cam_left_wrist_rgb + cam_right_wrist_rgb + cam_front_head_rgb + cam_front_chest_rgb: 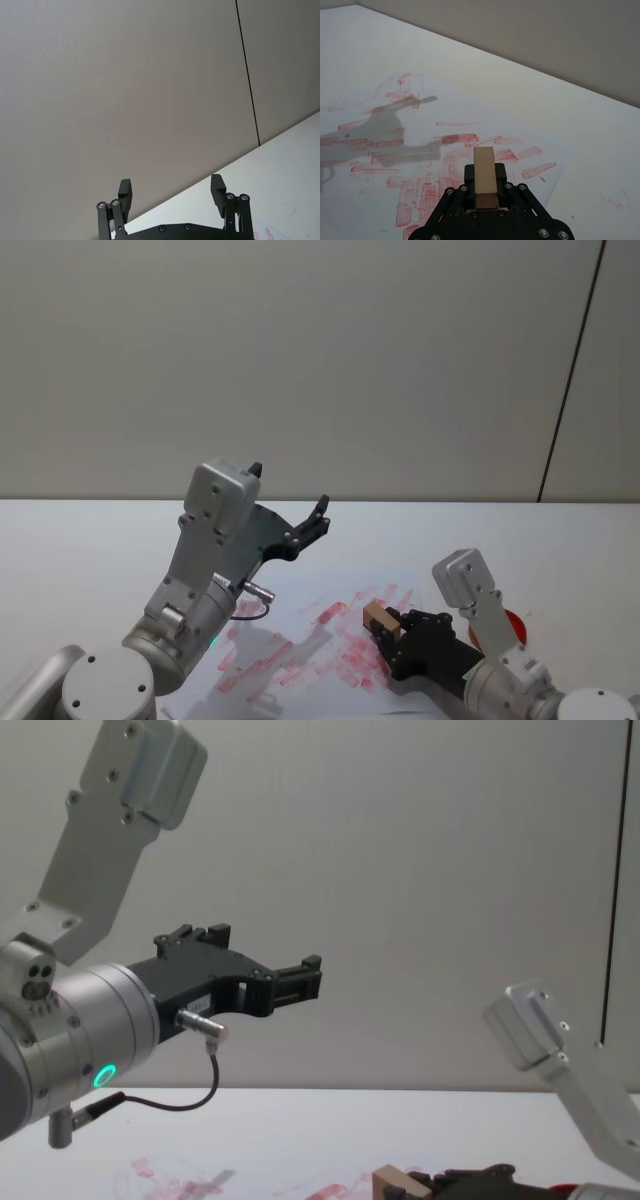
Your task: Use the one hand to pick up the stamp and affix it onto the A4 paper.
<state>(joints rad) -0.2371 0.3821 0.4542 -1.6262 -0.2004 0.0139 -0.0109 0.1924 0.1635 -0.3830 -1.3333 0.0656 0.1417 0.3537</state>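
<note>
My right gripper (385, 625) is shut on the stamp (377, 617), a light tan wooden block, and holds it over the right part of the A4 paper (300, 650). The right wrist view shows the stamp (485, 176) clamped between the black fingers, above the white A4 paper (420, 145) covered in red ink marks. In the chest view the stamp (395, 1184) sits at the bottom edge. My left gripper (310, 525) hangs raised over the table's left half, open and empty, and its spread fingers (218, 188) face the wall.
A flat red ink pad (516, 625) lies on the white table (80, 540) behind the right arm. A grey wall (320, 360) stands behind. The left arm's shadow falls across the paper.
</note>
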